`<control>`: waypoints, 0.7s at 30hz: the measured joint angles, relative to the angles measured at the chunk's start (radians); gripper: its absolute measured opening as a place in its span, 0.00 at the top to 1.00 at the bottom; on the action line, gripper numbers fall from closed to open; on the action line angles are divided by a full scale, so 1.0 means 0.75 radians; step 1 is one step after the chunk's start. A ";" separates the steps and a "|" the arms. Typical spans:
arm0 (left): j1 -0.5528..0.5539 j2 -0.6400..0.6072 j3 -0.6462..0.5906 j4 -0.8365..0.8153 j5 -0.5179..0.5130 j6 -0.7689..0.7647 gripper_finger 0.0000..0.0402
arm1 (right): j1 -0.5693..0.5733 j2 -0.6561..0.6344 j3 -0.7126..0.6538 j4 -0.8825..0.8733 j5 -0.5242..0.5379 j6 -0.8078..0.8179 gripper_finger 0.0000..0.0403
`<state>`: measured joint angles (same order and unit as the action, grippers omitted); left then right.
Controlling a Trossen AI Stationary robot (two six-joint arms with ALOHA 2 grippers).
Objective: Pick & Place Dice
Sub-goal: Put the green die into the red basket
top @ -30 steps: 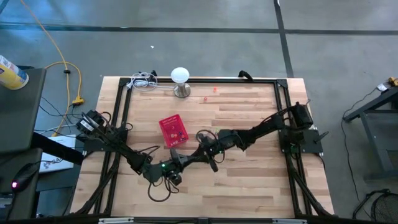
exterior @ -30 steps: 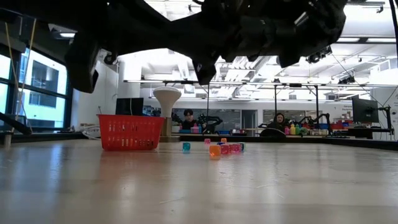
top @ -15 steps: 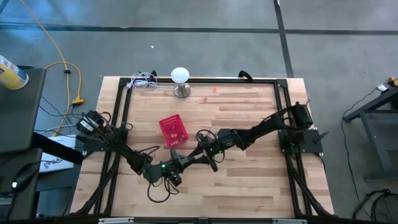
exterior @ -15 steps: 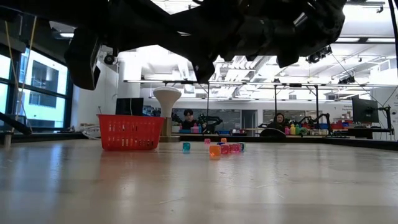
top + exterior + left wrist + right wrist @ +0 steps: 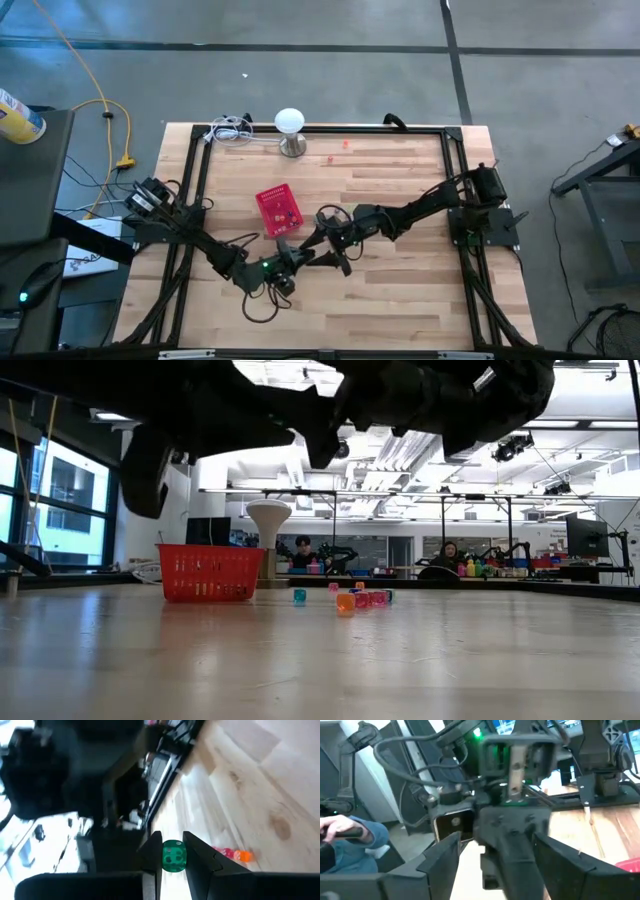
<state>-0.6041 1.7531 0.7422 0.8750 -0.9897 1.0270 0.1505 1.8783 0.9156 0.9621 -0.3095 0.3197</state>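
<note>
Now green die (image 5: 174, 855) clamped between left pincer (image 5: 172, 851) fingers.

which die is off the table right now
The green die, pinched between the left gripper's fingers; the pink and orange dice lie on the wood.

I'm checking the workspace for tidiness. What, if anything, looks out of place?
Loose dice lie on the table beside the red basket, not in it. The left end effector holds one green die.
</note>
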 joint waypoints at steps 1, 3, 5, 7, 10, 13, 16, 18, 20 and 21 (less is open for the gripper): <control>0.000 0.000 0.000 0.000 -0.018 -0.037 0.88 | 0.000 0.001 0.000 -0.001 -0.003 -0.002 0.39; 0.000 0.000 0.000 -0.004 -0.076 -0.152 0.88 | 0.002 0.002 -0.003 0.000 -0.005 -0.015 0.39; 0.002 0.000 0.000 -0.003 -0.155 -0.258 0.88 | 0.005 0.002 -0.003 0.002 0.008 -0.035 0.39; 0.006 0.000 0.000 -0.006 -0.215 -0.340 0.88 | 0.009 0.002 -0.003 0.003 0.030 -0.051 0.39; 0.022 0.000 0.000 -0.018 -0.293 -0.499 0.88 | 0.024 0.001 -0.003 -0.003 0.074 -0.066 0.39; 0.055 -0.004 0.000 -0.108 -0.305 -0.678 0.88 | 0.050 0.005 -0.006 -0.023 0.139 -0.082 0.39; 0.090 -0.004 0.000 -0.272 -0.279 -0.919 0.88 | 0.066 0.004 -0.005 -0.023 0.277 -0.136 0.38; 0.109 -0.004 -0.001 -0.387 -0.230 -1.062 0.88 | 0.085 0.005 -0.006 -0.042 0.410 -0.229 0.38; 0.124 -0.004 -0.001 -0.468 -0.175 -1.181 0.88 | 0.116 0.005 -0.006 -0.043 0.548 -0.340 0.38; 0.129 -0.004 -0.001 -0.501 -0.159 -1.237 0.88 | 0.133 0.004 -0.006 -0.047 0.626 -0.390 0.38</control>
<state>-0.5070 1.7504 0.7417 0.4994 -1.1088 0.0991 0.2502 1.8816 0.9112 0.9271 0.1600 0.0271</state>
